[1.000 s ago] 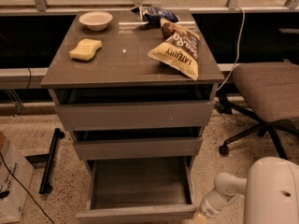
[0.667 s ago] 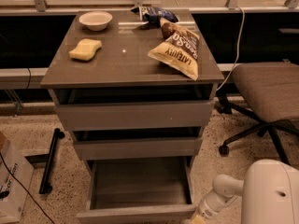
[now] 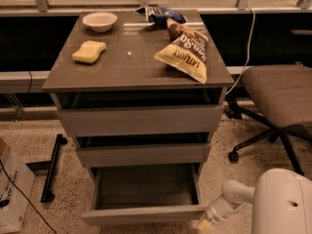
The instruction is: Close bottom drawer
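Observation:
The bottom drawer of the grey cabinet is pulled far out; its shallow box body is empty and its flat front panel faces me near the lower edge of the view. The two drawers above it, the tall-fronted one and the middle one, stand slightly ajar. My white arm reaches down at the lower right, just right of the open drawer's front corner. The gripper at its end is at the bottom edge of the view, next to that corner.
On the cabinet top lie a white bowl, a yellow sponge, a chip bag and a blue bag. An office chair stands to the right. A black bar and a cardboard box are on the left floor.
The view has not shifted; the arm stays at the lower right by the drawer's corner. The drawer looks slightly less far out.

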You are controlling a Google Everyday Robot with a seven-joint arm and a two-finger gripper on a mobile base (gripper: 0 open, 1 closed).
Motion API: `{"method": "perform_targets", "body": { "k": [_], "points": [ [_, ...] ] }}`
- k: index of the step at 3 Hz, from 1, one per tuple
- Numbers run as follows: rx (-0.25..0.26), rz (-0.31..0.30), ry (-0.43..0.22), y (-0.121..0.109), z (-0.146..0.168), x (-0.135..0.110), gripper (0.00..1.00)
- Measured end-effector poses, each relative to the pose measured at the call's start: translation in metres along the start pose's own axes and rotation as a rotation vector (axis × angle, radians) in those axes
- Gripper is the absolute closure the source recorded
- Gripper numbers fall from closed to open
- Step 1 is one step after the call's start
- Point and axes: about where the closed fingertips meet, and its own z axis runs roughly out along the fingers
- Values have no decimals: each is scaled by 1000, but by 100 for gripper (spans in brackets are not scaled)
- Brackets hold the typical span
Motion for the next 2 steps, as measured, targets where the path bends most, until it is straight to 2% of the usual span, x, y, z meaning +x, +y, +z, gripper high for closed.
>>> {"method": "perform_targets", "body": {
  "k": [1,2],
  "points": [
    [34,16,-16,-2,4,-1,100],
    [111,-56,-56,-17,11,-34,100]
  ]
}}
